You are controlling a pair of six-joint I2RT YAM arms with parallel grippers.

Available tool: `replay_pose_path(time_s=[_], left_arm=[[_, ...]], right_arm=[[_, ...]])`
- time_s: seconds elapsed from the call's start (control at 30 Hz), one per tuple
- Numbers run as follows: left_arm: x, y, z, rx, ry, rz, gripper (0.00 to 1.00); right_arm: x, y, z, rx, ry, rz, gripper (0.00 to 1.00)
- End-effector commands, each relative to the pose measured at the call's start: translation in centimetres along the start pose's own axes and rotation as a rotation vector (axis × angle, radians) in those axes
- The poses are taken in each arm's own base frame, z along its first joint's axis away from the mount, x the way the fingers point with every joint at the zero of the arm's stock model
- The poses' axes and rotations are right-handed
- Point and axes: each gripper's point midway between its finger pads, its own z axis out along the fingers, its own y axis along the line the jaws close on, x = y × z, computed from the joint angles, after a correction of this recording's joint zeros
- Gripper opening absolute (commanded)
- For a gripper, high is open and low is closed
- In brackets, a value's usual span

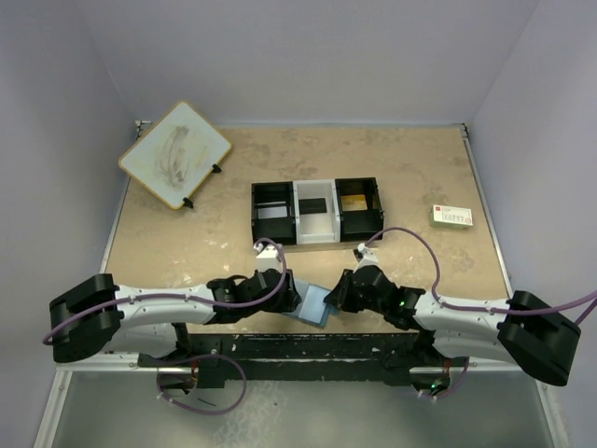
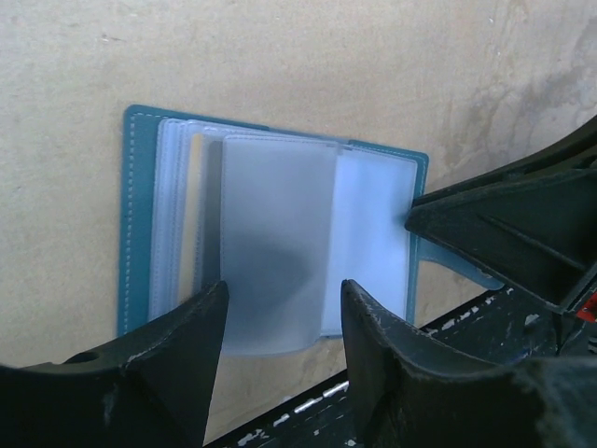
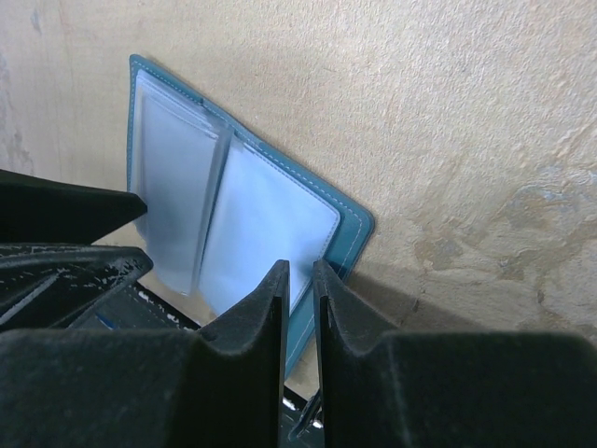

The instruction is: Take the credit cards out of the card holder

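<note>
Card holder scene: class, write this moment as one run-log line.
blue folding card holder lying open | left gripper open, astride clear plastic sleeve | right gripper pinching its cover edge

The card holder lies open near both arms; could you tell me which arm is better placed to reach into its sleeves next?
Probably left: the left tool stands open astride a clear sleeve, while the right tool is clamped on the edge of the card holder, steadying it.

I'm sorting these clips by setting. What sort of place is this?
Probably a lab test cell for robot handling, not a home or shop: two arms bolted at a table's edge, plain walls boxing it in, and staged props such as a tray and card holder.
</note>
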Motion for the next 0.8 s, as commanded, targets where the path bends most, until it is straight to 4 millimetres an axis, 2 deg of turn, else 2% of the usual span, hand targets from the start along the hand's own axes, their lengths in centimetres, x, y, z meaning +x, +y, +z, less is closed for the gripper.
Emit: replay_pose_path(time_s=[0.0,0.27,0.37,0.47,0.53,0.63,0.77], left_arm=[[0.4,-1.6,0.5,0.072,0.023,-0.032,0.49],[0.9,-2.6,1.4,0.098,0.046,-0.041,0.50],[-0.2,-2.4,0.9,0.058,-0.003,-0.042,0.51],[-1.5,-0.8,-0.1,-0.030,-0.055,-0.020,0.53],[-2.1,-0.5,-0.7,-0.046,-0.071,-0.001,0.55],[-1.6,-0.9,-0.5,-0.018,-0.048,0.008,0.56],[0.4,-2.1,1.0,0.060,0.013,-0.019,0.56]], right_arm=[[-0.1,-0.7,0.0,0.030,-0.008,-0.022,0.20],[-0.4,-0.1,-0.1,0.009,-0.014,-0.024,0.20],[-0.5,0.2,-0.1,0.002,-0.019,-0.022,0.21],[-0.5,0.0,-0.2,0.006,-0.019,-0.019,0.21],[-0.4,-0.1,-0.2,0.008,-0.018,-0.016,0.21],[-0.4,-0.1,-0.2,0.003,-0.019,-0.013,0.21],[-0.4,0.1,-0.2,-0.006,-0.023,-0.011,0.22]])
